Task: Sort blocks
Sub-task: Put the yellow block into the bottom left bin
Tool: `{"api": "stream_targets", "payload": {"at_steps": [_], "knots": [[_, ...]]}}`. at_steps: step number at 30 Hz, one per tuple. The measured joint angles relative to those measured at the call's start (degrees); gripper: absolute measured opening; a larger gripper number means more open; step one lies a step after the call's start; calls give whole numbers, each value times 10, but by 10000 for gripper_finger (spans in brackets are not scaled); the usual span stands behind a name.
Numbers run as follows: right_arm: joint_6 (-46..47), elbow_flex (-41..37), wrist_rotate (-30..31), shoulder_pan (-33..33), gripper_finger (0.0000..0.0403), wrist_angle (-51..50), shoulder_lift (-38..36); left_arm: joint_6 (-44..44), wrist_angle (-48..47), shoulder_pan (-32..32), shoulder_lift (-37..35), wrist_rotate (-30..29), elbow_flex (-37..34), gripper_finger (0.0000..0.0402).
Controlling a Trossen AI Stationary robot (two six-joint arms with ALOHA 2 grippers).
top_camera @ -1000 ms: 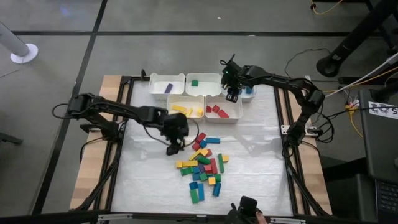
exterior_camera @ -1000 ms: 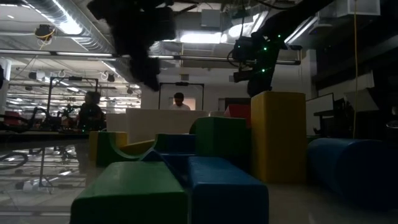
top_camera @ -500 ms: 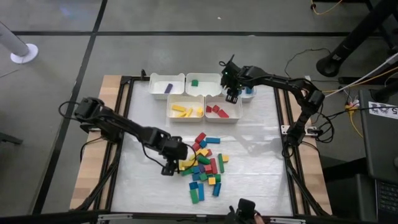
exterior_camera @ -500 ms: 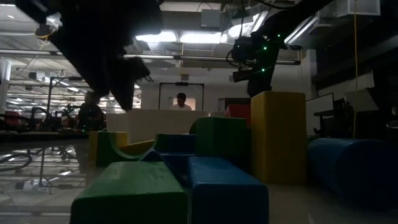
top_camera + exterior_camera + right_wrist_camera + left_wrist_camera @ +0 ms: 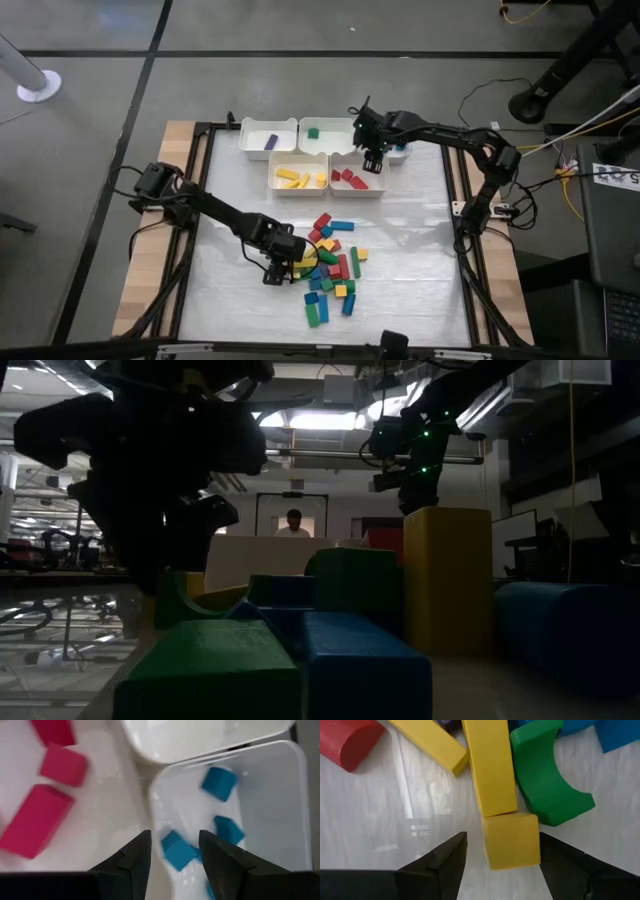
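Barely begun: few blocks binned, most blocks heaped on surface. Left gripper spread, straddling yellow cube. Right gripper empty, part-spread above blue bin.

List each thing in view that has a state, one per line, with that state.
Left gripper: open, fingers either side of a yellow cube at the edge of the pile.
Right gripper: empty, over the bin of blue blocks.
Loose blocks: unsorted, heaped on the table.
Yellow bin: several yellow blocks inside.
Red bin: several red blocks inside.
Green bin: one green block inside.
Purple bin: one purple block inside.
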Motion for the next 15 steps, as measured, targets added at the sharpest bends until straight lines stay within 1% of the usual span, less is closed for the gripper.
{"api": "stream_targets", "payload": {"at_steps": [3,6,9,15], "knots": [[7,1,0,19,168,-28,-2,21,-1,0,0,-4,0,197],[14,16,1,42,168,-82,-2,35,-1,2,0,-14,0,160],[26,41,14,69,168,-125,-2,49,-2,6,0,-15,1,120],[53,118,16,125,168,-219,-3,59,-21,25,-9,-14,1,117]]}}
